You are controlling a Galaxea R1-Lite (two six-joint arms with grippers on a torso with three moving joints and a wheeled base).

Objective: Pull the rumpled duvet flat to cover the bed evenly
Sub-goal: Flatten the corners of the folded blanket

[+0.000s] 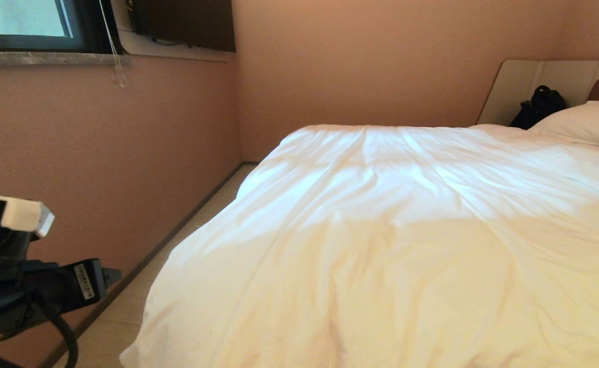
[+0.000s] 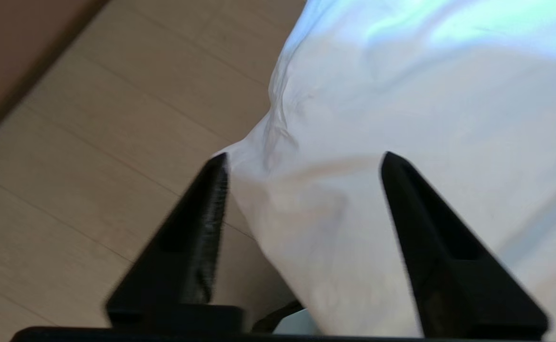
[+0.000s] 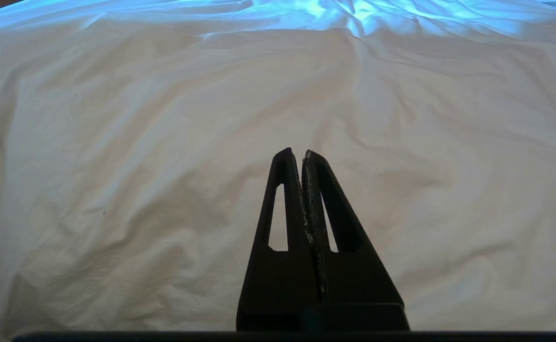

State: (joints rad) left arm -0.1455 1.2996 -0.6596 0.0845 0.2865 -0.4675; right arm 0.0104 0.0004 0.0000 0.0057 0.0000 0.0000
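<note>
Head view: the duvet (image 1: 381,235) lies over the bed (image 1: 545,82), reaching the pillow (image 1: 585,125) at the far end and hanging over the near left corner toward the floor (image 1: 110,332). Creases run across it, and the near part bulges. Only the left arm (image 1: 28,286) shows, low at the left edge, beside the wall.

Left wrist view: the left gripper (image 2: 304,159) stands with fingers spread, empty, pointing at the duvet's hanging corner (image 2: 268,156); one finger is over floor, the other over cloth. To do this step well, I would bring both fingers around the corner's thick edge, close firmly on the full fold rather than the cover alone, then draw outward and level.

Right wrist view: the right gripper (image 3: 302,153) is closed on nothing, poised above the creased duvet, idle.
</note>
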